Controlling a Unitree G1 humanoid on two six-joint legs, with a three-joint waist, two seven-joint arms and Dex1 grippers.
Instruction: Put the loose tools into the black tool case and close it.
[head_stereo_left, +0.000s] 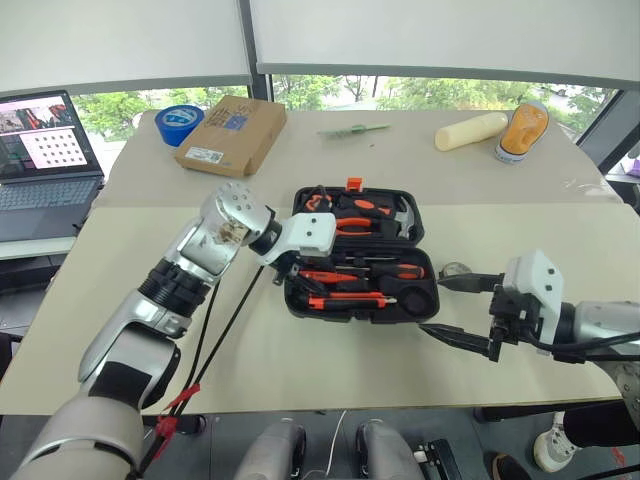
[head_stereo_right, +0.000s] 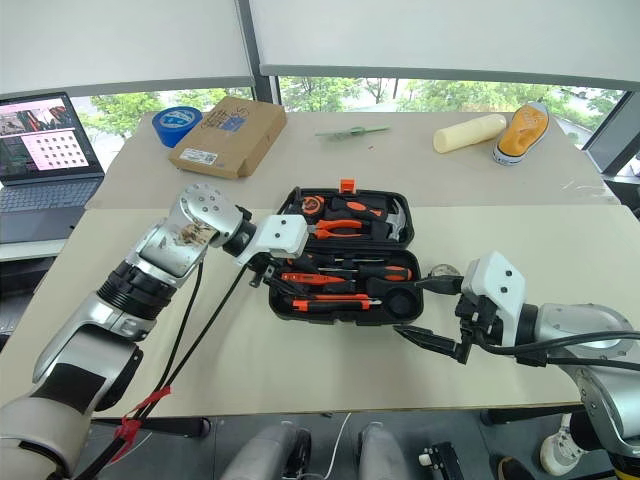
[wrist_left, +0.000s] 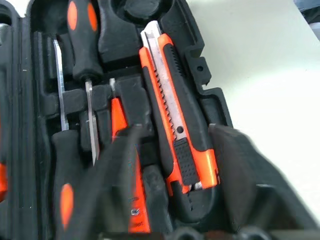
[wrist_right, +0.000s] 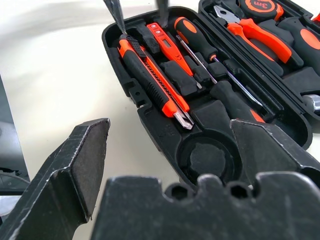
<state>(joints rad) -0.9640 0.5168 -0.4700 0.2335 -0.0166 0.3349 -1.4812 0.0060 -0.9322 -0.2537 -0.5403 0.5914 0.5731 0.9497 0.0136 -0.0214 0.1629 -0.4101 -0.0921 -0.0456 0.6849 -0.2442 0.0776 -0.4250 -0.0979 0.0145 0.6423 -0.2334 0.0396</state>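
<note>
Flat black moulded-plastic hinged tool case lies open near the middle of the beige tabletop, orange latch on its far edge

Near half of the case holds:
- orange-and-black utility knife in the slot by the near rim
- slim orange tester screwdriver beside the knife
- two orange-and-black-handled screwdrivers, one in the next recess, the other lying parallel with it
- nothing in the round recess at the right end

Far half holds orange-handled pliers and a hammer head

Left gripper sits at the left end of the case, over the knife end. Fingers stand a little apart either side of the knife's butt; whether they touch it cannot be told

Right gripper hovers just right of the case near the round recess, its two black fingers spread wide, nothing between them

Far-left corner of the tabletop: brown cardboard box with a big blue tape roll touching its left side. Thin green stick lies along the far edge
</note>
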